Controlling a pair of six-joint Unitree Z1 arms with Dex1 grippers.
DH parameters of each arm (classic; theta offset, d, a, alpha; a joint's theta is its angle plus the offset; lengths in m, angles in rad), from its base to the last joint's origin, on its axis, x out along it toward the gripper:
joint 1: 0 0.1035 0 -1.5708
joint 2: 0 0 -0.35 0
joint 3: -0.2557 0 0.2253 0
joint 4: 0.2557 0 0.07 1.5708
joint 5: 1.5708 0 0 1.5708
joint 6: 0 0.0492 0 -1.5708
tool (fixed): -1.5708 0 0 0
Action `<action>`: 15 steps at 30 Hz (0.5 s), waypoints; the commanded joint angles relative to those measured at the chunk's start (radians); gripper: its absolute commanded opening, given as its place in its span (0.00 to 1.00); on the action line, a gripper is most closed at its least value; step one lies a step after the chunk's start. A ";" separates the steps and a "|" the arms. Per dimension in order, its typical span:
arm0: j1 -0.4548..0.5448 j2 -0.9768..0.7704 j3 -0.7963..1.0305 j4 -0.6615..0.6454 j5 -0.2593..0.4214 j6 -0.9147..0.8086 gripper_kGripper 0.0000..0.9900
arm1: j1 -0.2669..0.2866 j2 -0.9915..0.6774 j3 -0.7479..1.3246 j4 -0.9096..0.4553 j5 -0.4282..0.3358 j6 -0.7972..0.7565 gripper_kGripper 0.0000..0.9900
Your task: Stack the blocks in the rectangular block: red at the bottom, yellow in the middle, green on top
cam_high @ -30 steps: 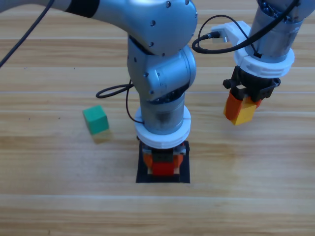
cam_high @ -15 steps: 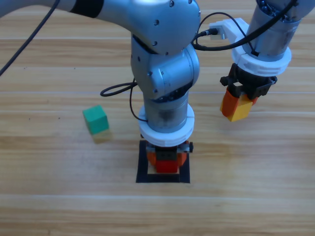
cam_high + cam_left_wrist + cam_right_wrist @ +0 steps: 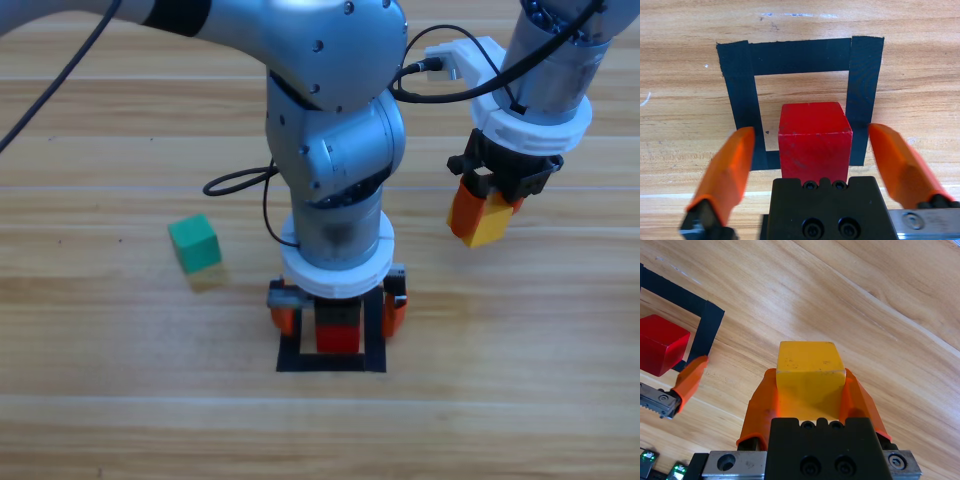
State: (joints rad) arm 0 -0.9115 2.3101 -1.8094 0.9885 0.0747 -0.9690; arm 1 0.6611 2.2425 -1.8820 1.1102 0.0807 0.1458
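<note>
We note the left arm's orange two-jaw gripper (image 3: 338,306) has spread its jaws wide, to 9 and 3 o'clock of the small matte red cube (image 3: 337,336), no longer gripping it; the cube sits free inside the black tape square outline (image 3: 290,358).

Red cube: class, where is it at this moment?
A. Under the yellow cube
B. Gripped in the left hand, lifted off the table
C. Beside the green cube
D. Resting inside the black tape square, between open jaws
D: the red cube sits in the tape square, the left hand open around it, jaws clear of both sides.
</note>
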 commanded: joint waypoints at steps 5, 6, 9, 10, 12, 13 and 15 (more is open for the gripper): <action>-0.018 -0.113 -0.030 0.073 0.043 0.007 1.00 | 0.003 -0.072 0.038 -0.010 -0.005 0.057 0.00; -0.018 -0.129 -0.071 0.117 0.051 0.013 1.00 | 0.014 -0.078 0.040 -0.007 -0.010 0.074 0.00; -0.001 -0.185 -0.203 0.251 0.077 0.041 1.00 | 0.055 -0.090 0.038 0.002 -0.021 0.115 0.00; 0.013 -0.212 -0.232 0.280 0.083 0.055 1.00 | 0.071 -0.095 0.037 0.007 -0.027 0.133 0.00; 0.054 -0.281 -0.246 0.318 0.091 0.087 1.00 | 0.103 -0.101 0.037 0.011 -0.036 0.175 0.00; 0.080 -0.319 -0.225 0.328 0.096 0.102 1.00 | 0.120 -0.101 0.037 0.016 -0.036 0.199 0.00; 0.138 -0.388 -0.146 0.328 0.099 0.136 1.00 | 0.157 -0.098 0.037 0.019 -0.042 0.252 0.00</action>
State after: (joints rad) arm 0 -0.8983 2.0619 -2.0560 1.2993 0.1552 -0.8818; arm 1 0.7013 2.2217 -1.8678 1.1119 0.0631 0.3359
